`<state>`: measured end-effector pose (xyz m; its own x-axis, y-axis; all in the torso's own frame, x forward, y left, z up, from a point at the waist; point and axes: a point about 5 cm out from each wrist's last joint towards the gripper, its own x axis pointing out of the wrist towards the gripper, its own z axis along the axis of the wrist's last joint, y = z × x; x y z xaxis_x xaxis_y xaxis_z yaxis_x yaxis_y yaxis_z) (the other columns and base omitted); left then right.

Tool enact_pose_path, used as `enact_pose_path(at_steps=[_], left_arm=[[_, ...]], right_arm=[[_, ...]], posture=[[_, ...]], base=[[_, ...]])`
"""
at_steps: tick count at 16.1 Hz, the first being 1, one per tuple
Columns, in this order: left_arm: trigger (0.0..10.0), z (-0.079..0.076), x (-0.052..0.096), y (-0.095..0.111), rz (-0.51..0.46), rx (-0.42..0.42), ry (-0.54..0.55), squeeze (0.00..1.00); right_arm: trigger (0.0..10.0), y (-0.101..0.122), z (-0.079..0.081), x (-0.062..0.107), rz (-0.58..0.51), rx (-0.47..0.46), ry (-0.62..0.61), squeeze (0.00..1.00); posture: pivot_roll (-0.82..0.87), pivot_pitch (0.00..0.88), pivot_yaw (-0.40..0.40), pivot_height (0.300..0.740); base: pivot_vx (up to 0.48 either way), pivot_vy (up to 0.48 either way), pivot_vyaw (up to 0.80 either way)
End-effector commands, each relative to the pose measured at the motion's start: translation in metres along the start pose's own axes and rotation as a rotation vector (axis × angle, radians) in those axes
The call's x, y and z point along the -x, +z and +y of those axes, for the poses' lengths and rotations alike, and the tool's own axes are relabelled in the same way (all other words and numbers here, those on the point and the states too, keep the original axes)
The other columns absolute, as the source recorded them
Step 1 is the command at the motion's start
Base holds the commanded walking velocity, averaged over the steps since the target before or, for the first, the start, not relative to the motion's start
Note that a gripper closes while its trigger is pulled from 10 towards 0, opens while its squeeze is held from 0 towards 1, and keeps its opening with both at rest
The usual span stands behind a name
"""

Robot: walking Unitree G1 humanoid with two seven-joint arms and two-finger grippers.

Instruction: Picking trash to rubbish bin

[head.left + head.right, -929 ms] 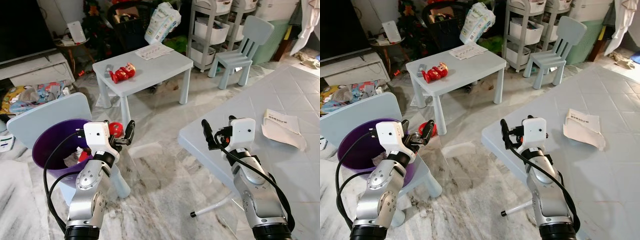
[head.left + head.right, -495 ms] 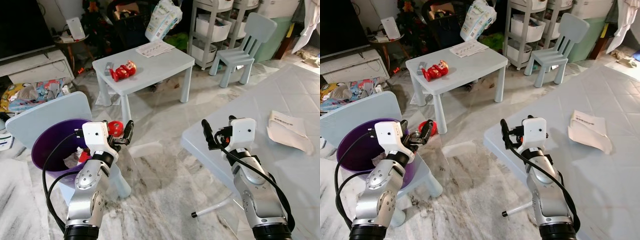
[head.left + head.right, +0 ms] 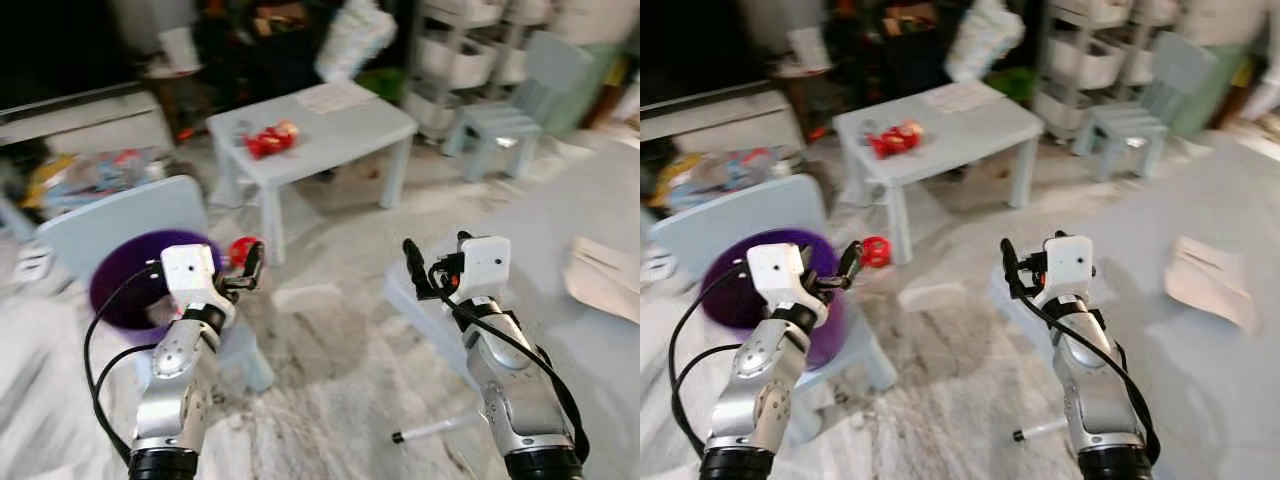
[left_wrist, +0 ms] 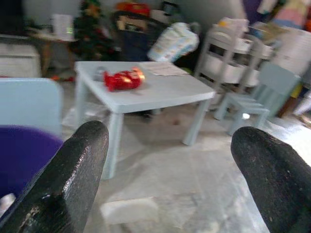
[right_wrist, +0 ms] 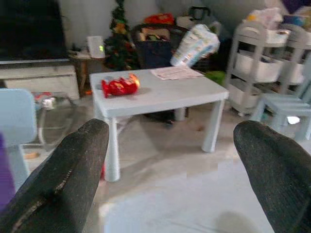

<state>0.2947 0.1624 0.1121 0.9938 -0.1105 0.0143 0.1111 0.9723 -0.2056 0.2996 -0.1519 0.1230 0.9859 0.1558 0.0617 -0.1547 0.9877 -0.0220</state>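
the red wrapper-like piece of trash [image 3: 272, 141] lies on the small tabletop [image 3: 330, 120] straight ahead of the robot and well apart from both arms, across a stretch of marble floor [image 3: 330, 350]; its long axis runs roughly side to side across the robot's line of sight, tilted a little. the left hand [image 3: 249, 268] is raised at the robot's left front with its fingers spread wide and nothing between them, right beside the purple rubbish bin [image 3: 125, 285] that sits on a pale blue chair [image 3: 110, 215]. the right hand [image 3: 432, 262] is held up level with it, also open and empty. the frames are smeared, but the trash seems to lie slightly to the left of centre, so the left hand looks the nearer, and it is also the one next to the bin.
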Motion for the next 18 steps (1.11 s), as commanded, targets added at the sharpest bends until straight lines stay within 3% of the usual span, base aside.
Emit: enact_pose_path(at_steps=[1, 3, 14, 18], left_arm=[[10.0, -0.0019, -0.0021, 0.0003, 0.006, 0.003, 0.0, 0.0], [10.0, -0.0028, -0.0041, 0.0016, 0.005, 0.005, 0.003, 0.0], [10.0, -0.0027, -0.0042, 0.0005, 0.021, 0.029, 0.008, 0.0], [10.0, -0.0022, -0.0044, 0.0005, 0.019, 0.031, 0.01, 0.0]], right_arm=[[10.0, 0.0045, -0.003, -0.0007, -0.018, 0.008, -0.008, 0.0], [10.0, 0.0046, -0.0033, -0.0008, -0.018, 0.01, -0.009, 0.0], [10.0, 0.0045, -0.0034, -0.0001, -0.018, 0.01, -0.012, 0.0], [10.0, 0.0043, -0.0036, -0.0004, -0.019, 0.01, -0.013, 0.0]], posture=[[-0.01, 0.0, -0.01, 0.74], [-0.02, 0.0, -0.01, 0.74], [-0.02, 0.0, -0.008, 0.74], [-0.02, 0.0, -0.008, 0.74]], base=[[0.0, 0.0, 0.0], [0.0, 0.0, 0.0], [0.0, -0.313, 0.0], [0.0, 0.0, 0.0]])
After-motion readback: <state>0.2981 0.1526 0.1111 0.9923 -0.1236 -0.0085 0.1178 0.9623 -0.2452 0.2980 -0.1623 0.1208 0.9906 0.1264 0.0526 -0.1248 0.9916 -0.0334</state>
